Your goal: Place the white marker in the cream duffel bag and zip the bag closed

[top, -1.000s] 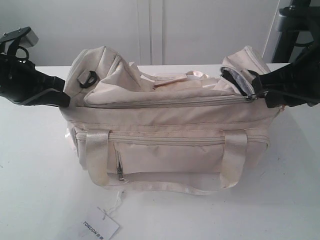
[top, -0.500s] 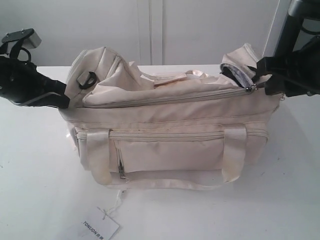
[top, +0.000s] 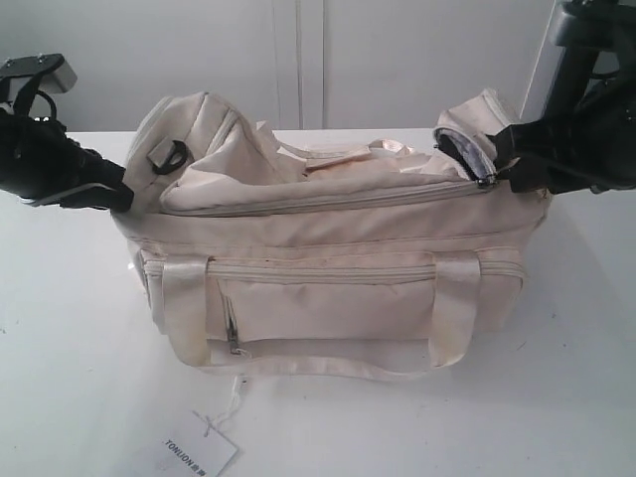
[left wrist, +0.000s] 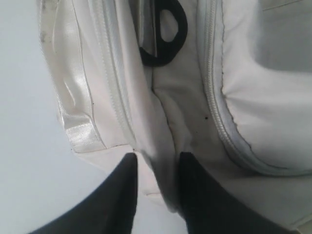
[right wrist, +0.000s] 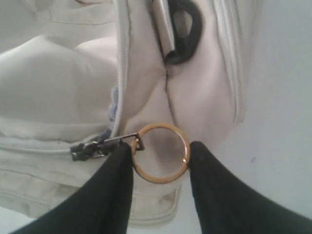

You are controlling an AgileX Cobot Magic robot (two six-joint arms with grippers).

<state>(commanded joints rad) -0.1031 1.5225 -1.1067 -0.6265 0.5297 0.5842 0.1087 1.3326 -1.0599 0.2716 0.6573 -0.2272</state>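
1 cream duffel bag [top: 328, 238] on white table [top: 70, 378] | 2 grippers: left gripper [left wrist: 156, 163] clamped on its end fabric, right gripper [right wrist: 161, 151] pinching 1 gold ring pull [right wrist: 161, 125] | 2 black d-rings [left wrist: 161, 54] [right wrist: 181, 54] | 1 paper tag [top: 199, 452]

We cannot see inside the cream duffel bag [top: 328, 248]; its flap [top: 328, 184] covers nearly all the opening. The lower edge of the exterior view cuts off the paper tag [top: 202, 457]. There the right claw [top: 503, 173] hides the gold ring pull [right wrist: 160, 126], and the left arm [top: 40, 159] and right arm [top: 586, 149] run out of frame.
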